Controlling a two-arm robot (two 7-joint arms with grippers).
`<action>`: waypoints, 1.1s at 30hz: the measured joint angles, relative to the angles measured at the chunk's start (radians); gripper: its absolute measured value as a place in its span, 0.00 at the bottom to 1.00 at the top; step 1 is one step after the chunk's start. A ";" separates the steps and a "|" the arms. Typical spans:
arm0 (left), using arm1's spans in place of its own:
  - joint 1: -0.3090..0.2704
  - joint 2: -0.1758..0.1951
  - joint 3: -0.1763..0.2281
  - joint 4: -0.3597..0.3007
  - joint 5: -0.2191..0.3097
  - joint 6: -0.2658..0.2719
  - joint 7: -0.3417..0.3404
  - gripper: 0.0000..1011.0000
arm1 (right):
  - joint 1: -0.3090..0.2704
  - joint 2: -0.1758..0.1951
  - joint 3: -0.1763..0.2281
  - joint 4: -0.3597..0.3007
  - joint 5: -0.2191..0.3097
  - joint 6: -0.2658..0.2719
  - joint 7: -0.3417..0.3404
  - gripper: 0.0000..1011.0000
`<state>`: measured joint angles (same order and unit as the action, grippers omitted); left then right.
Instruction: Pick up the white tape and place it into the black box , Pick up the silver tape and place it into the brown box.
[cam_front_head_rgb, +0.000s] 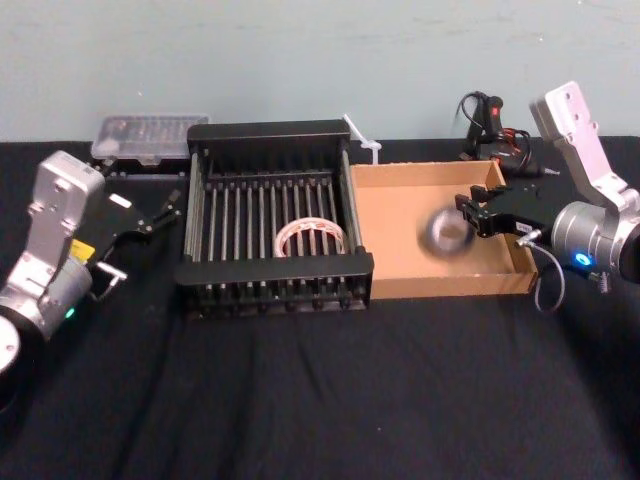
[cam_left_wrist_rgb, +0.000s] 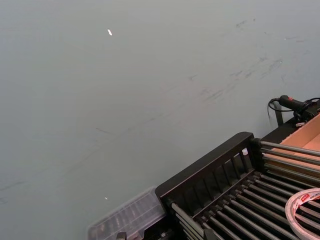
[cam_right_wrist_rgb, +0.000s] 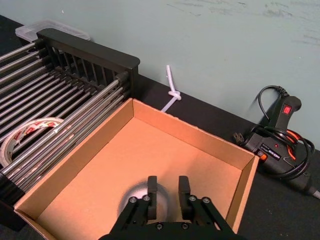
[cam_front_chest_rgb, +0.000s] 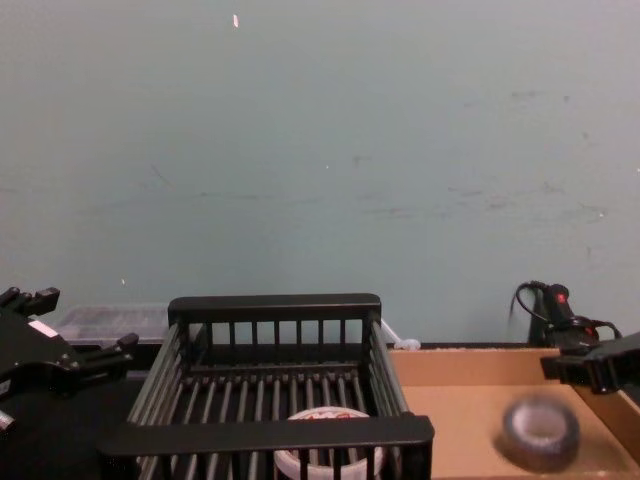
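While the silver tape shows blurred inside the brown box, tilted with its hollow core facing up, the right gripper sits just beside it over the box, fingers spread and holding nothing. White tape lies flat in the black box, left of the brown box. Left gripper is left of the black box, fingers apart.

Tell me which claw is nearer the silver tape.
Right. The right claw hangs open just beside the blurred silver tape over the brown box. The left claw is far off, beyond the black box holding the white tape.
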<state>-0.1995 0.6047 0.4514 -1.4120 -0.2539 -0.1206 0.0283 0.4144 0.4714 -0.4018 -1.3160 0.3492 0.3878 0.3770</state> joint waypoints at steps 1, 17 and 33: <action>0.000 0.000 0.000 0.000 0.000 0.000 0.000 0.99 | 0.000 0.000 0.000 0.000 0.000 0.000 0.000 0.26; 0.000 0.000 0.000 0.000 0.000 0.000 0.000 0.99 | 0.000 0.000 -0.001 -0.001 0.001 0.001 0.001 0.77; 0.000 0.000 0.000 0.000 0.000 0.000 0.000 0.99 | -0.070 -0.010 0.044 -0.077 -0.055 -0.069 -0.104 0.99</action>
<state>-0.1995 0.6047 0.4514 -1.4120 -0.2539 -0.1205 0.0282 0.3447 0.4610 -0.3577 -1.3931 0.2942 0.3189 0.2731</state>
